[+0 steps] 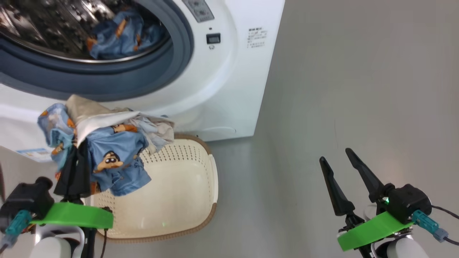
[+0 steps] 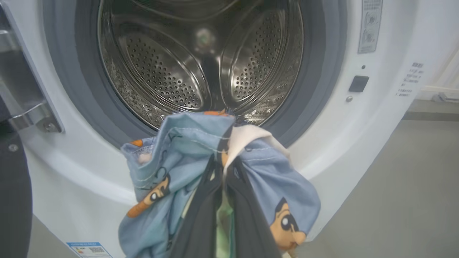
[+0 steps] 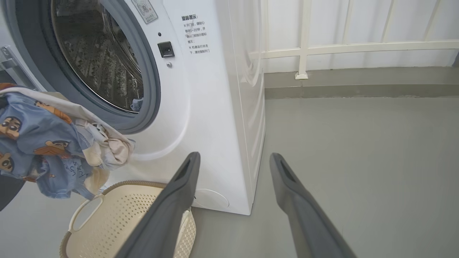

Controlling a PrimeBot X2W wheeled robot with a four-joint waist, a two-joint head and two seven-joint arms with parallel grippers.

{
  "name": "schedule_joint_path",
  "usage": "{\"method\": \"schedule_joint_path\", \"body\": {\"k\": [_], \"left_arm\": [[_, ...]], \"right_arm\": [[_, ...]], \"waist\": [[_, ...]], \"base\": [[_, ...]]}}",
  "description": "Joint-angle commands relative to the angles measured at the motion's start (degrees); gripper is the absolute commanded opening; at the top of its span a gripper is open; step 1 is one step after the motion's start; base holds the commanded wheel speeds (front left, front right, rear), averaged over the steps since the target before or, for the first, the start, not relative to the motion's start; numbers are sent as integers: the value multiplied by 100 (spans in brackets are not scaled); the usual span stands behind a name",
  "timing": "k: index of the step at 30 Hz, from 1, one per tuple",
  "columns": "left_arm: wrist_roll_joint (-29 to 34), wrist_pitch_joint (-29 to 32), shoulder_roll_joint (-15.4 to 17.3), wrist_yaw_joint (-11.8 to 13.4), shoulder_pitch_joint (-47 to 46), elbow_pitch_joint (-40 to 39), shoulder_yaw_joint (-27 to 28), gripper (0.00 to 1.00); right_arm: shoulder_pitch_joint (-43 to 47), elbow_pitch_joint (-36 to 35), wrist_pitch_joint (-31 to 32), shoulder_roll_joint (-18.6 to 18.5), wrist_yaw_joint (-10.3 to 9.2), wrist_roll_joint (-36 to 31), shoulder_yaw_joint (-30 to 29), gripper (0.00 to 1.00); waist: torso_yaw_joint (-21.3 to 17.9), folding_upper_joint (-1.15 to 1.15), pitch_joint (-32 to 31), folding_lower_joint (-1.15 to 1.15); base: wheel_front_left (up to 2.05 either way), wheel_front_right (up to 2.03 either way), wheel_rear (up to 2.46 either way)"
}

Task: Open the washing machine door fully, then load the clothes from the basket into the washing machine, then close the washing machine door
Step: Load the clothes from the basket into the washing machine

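Observation:
The washing machine (image 1: 229, 71) stands with its drum (image 2: 200, 64) open, and one light blue piece of the clothes (image 1: 118, 36) lies inside. Of the washing machine door, a dark edge (image 2: 14, 200) and a metal hinge (image 2: 32, 114) show at the left. My left gripper (image 2: 222, 168) is shut on a bundle of blue cartoon-print clothes (image 1: 107, 150), held above the basket (image 1: 186, 200) and just below the drum opening. The basket's visible inside is bare. My right gripper (image 1: 334, 154) hangs open over the floor to the right, holding nothing.
Grey floor (image 1: 358, 89) stretches to the right of the machine. A white railing and wall (image 3: 322, 46) close it off behind. A small blue sticker (image 2: 89, 249) sits low on the machine's front. The basket (image 3: 118, 222) stands close against the machine.

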Motion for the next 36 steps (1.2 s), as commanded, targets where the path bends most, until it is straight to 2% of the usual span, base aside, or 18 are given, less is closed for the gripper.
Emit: {"method": "schedule_joint_path", "body": {"k": [1,9,19,36], "left_arm": [[110,-37,85,-11,71,-253,281,0],[355,-37,-51,-56,416,-747,624,0],[518,-37,-156,-84,946,-1165,800,0],[507,-37,-335,-87,1237,-1285,852,0]], "right_arm": [[108,-108,-27,-26,9,86,134,100],[309,-130,-27,13,9,110,126,100],[481,-142,-27,25,9,150,155,100],[510,-191,-27,22,9,135,142,100]], "waist": [[62,0,-291,0],[84,0,-635,0],[17,0,-984,0],[-16,0,-936,0]], "base": [[0,0,0],[0,0,0],[0,0,0],[0,0,0]]}}
